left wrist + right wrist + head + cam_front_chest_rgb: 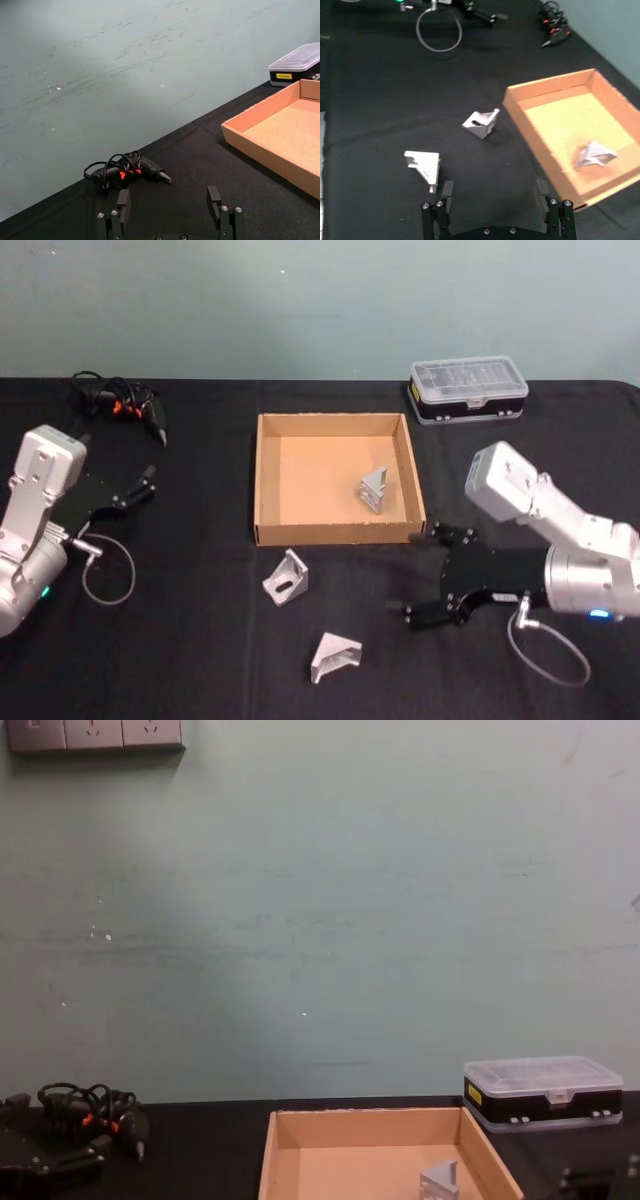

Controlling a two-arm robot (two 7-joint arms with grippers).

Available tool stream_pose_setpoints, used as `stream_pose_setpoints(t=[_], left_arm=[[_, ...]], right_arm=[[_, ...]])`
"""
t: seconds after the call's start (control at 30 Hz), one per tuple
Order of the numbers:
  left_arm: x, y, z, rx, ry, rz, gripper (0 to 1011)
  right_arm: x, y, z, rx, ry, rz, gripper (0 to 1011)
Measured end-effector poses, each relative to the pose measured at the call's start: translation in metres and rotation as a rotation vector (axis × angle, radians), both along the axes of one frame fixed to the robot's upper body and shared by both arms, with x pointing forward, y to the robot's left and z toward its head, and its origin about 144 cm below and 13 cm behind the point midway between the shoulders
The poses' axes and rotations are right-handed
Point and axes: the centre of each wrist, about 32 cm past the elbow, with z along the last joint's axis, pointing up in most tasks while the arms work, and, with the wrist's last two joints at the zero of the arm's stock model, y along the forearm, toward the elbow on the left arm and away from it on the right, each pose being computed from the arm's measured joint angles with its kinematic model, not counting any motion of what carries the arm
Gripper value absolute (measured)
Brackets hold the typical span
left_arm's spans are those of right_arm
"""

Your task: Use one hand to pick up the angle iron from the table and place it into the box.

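Box [335, 533] corner near right hand [432, 575], released; angle iron [286, 578] on table [180, 660] before front wall; left hand [140, 487] released.

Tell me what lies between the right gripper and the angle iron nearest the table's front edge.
Nothing but bare table: in the head view the stretch from the right gripper to that angle iron holds no object.

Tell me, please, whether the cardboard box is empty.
Not empty: one angle iron lies inside the box, on its floor near the right wall.
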Motion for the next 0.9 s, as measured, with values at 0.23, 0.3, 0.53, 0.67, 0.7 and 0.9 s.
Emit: stream_pose_setpoints(t=[0.23,0.3,0.53,0.67,0.7,0.9], left_arm=[[0.0,0.0,0.0,0.0,0.0,0.0,1000],[0.0,0.0,0.0,0.0,0.0,0.0,1000],[0.0,0.0,0.0,0.0,0.0,0.0,1000],[0.0,0.0,0.0,0.0,0.0,0.0,1000],[0.0,0.0,0.0,0.0,0.0,0.0,1000],[0.0,0.0,0.0,0.0,0.0,0.0,1000]], right_arm=[[-0.004,0.008,-0.011,-0.011,0.043,0.033,1003],[-0.005,0.009,-0.014,-0.015,0.05,0.038,1003],[-0.007,0.015,-0.023,-0.026,0.079,0.061,1003],[-0.007,0.018,-0.026,-0.028,0.089,0.069,1003],[-0.008,0.018,-0.026,-0.028,0.091,0.071,1003],[-0.008,0.022,-0.03,-0.029,0.1,0.085,1003]])
